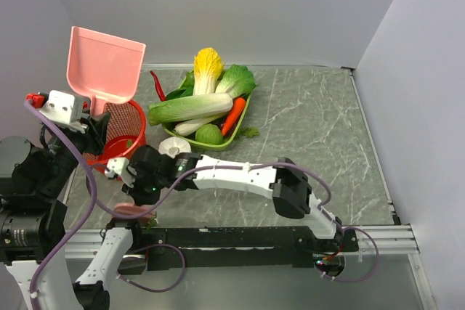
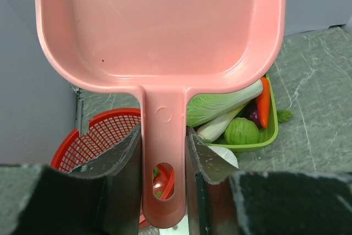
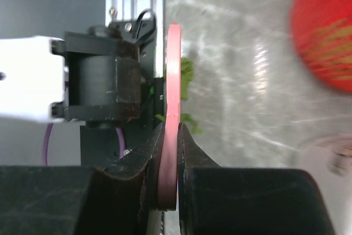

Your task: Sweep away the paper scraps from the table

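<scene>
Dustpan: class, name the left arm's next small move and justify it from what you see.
Probably lower the dustpan toward the table. The left gripper is shut on its handle, holding it upright above the red basket, and the pan looks empty, so tipping seems finished.

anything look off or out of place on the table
A small frilly green bit lies on the table just outside the tray, apart from the vegetables; leaf or paper scrap, I cannot tell. The left gripper holds the dustpan upright above the red basket. The right gripper grips a thin, flat pink piece.
</scene>
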Robot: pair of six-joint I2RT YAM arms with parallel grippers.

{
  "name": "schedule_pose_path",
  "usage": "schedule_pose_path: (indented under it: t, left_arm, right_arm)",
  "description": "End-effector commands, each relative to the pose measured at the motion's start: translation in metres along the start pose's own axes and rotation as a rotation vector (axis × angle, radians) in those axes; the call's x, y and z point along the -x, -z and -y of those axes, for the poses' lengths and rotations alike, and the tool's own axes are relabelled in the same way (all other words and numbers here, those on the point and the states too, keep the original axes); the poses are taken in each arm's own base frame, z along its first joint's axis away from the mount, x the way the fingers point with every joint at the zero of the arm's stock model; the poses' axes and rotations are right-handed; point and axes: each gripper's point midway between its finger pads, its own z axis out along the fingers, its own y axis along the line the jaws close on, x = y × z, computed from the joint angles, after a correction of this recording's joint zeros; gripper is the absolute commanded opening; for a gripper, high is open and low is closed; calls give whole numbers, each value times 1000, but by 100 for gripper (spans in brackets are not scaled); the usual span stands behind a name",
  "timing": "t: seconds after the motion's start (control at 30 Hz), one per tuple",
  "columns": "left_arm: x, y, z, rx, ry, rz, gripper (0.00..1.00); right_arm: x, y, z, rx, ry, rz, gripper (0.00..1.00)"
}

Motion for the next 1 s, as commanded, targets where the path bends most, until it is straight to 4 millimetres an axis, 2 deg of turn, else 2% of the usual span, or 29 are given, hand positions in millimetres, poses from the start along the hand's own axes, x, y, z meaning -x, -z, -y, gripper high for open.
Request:
schedule_pose_path:
  t: [0.0,0.07,0.1,0.13,0.17,0.2,0.23,0.27,0.3,0.37,0.4,0.43,0.47,0.5,0.53,0.57,0.6,0.67,0.7,0.77,0.8,0.87,0.9,0.93,0.97]
  left_arm:
    - [8,4,3,-9,8,37,1]
    - [7,4,4,-16,11,35,1]
    - [7,3,5,-19,13,34,1]
    - [7,3,6,-22,17,32,1]
    - [6,2,7,-30,18,30,1]
    - [6,2,7,-30,19,30,1]
    - [6,2,7,-31,19,30,1]
    - [6,1,7,-35,21,27,1]
    - [6,1,8,-38,21,28,1]
    - [6,0,8,-41,25,26,1]
    - [6,-1,10,-52,25,26,1]
    - [6,-1,10,-54,26,25,1]
    - [6,-1,11,-57,24,25,1]
    - [6,-2,11,-60,20,24,1]
    - [8,-2,11,-59,19,28,1]
    - [8,-2,11,-61,16,27,1]
    - [9,-2,11,-62,11,27,1]
    - [11,-1,11,-62,8,35,1]
    - [12,-2,12,-69,5,36,1]
    - [13,-2,11,-69,3,37,1]
    - [13,-3,11,-66,3,37,1]
    - [13,-3,9,-59,2,35,1]
    - [14,-4,9,-60,-2,34,1]
    - [15,-4,9,-60,-4,38,1]
    - [16,-4,10,-64,-1,38,1]
  right_arm:
    - [-3,-13,-6,22,-58,-3,0]
    - [-14,-12,-2,-5,-66,-26,0]
    - [-32,-13,0,-19,-105,-65,0]
    - [-38,-11,3,-43,-114,-75,0]
    - [-39,-4,3,-51,-116,-74,0]
    - [-53,-2,5,-61,-125,-104,0]
    - [-57,1,7,-72,-124,-113,0]
    - [-55,10,6,-79,-121,-106,0]
    - [-67,12,8,-90,-118,-130,0]
    - [-70,27,13,-130,-112,-137,0]
    - [-85,31,18,-144,-90,-168,0]
    - [-90,37,21,-160,-79,-180,0]
    - [-89,48,24,-187,-63,-176,0]
    - [-109,53,27,-203,-48,-218,0]
    - [-116,62,35,-226,-49,-230,0]
    - [-114,76,36,-244,-41,-218,0]
    - [-137,83,41,-259,-33,-271,0]
    - [-145,106,47,-289,-31,-285,0]
    - [-169,114,48,-294,-25,-342,0]
    - [-180,134,53,-323,-27,-358,0]
    - [-202,142,53,-326,-15,-412,0]
    - [-211,158,55,-342,-9,-426,0]
    - [-226,164,53,-330,19,-465,0]
    - [-228,176,53,-333,42,-474,0]
    - [-239,184,55,-336,59,-503,0]
